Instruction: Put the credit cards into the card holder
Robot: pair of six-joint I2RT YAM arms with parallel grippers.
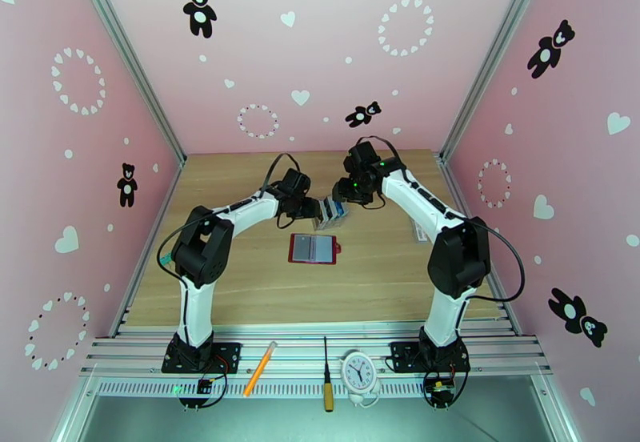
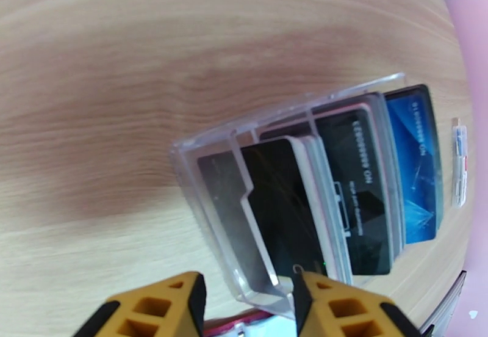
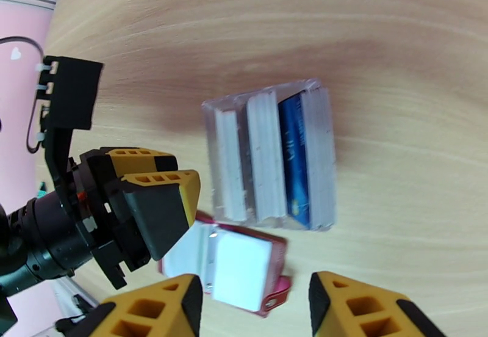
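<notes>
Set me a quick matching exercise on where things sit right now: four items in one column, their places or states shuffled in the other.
Items
1. card holder
2. blue card
3. clear stand
4. clock

Places or states
A. on the metal rail at the near edge
B. lying open and flat on the table
C. standing in an end slot
D. upright on the table, slots filled

Pairs: 1-B, 2-C, 3-D, 4-A
</notes>
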